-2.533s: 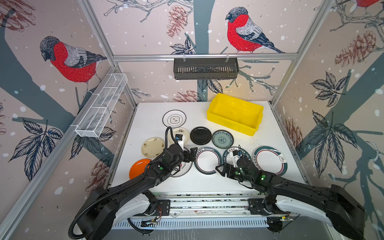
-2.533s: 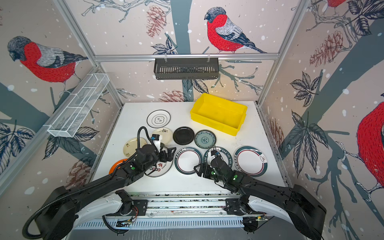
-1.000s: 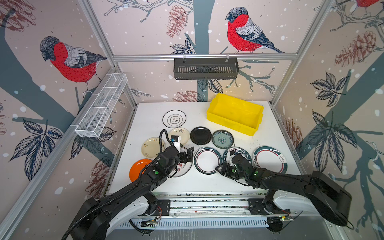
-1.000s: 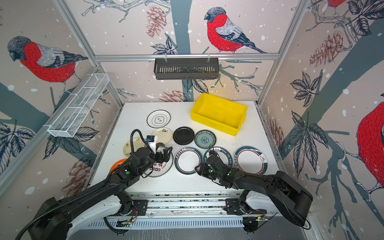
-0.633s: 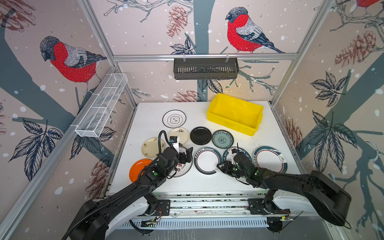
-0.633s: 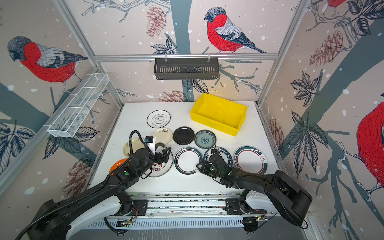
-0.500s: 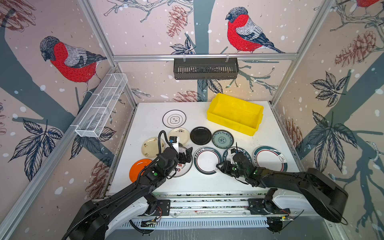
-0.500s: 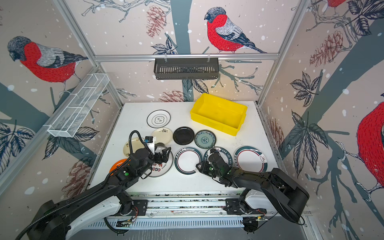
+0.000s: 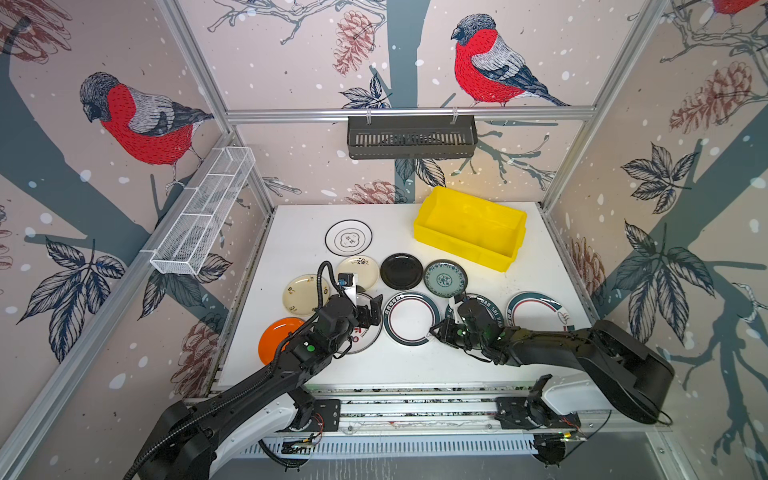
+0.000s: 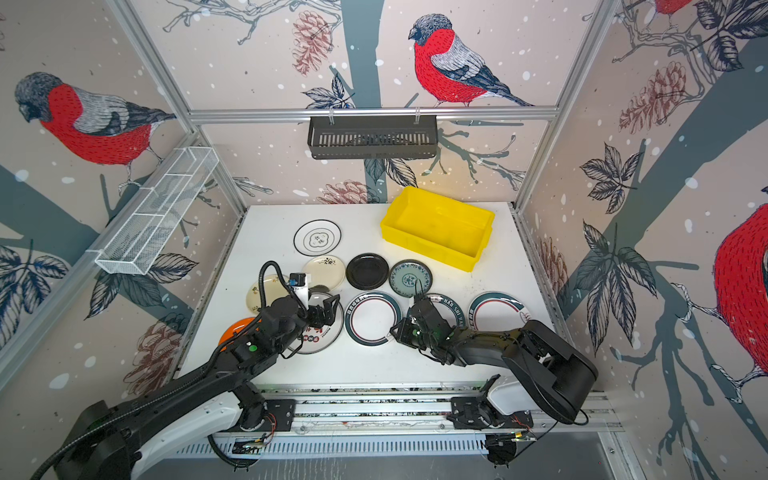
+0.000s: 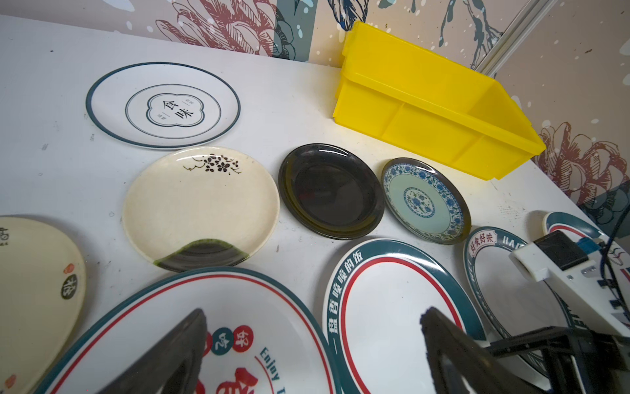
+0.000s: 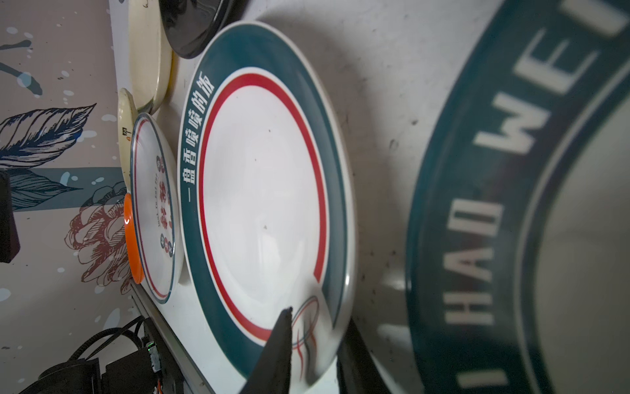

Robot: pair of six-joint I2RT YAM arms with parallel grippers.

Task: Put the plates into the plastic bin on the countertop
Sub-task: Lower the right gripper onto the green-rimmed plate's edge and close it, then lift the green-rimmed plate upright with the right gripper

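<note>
Top views, change: R hand (image 9: 436, 332) has narrowed over the last sec, from almost fully spread to clenched on the near rim of the teal-rim plate (image 9: 411, 318). R hand (image 10: 397, 330) reads the same in both top views.
Top views, L side: L hand (image 9: 372, 309) unchanged, jaws released wide, over the red-char plate (image 9: 365, 338).
Top views, task: bin (image 9: 465, 251) sits far R on the worktop (image 9: 415, 365) with no plate in it. First pick looks about to start.
Top views, in the way: blue-pattern plate (image 9: 445, 278) & black plate (image 9: 401, 271) lie betw. the gripped plate and the bin. The carry prob. needs height to clear them and the bin wall. R arm lies over the HAO WEI plate (image 9: 490, 305).
L wrist: L hand (image 11: 313, 312) spread, holding nothing. The red-char plate (image 11: 238, 307) is below it, the bin (image 11: 426, 129) well beyond.
R wrist: R hand (image 12: 318, 324) has one finger over the teal-rim plate (image 12: 266, 191), the other under its rim. Can't tell if it's lifted yet.
</note>
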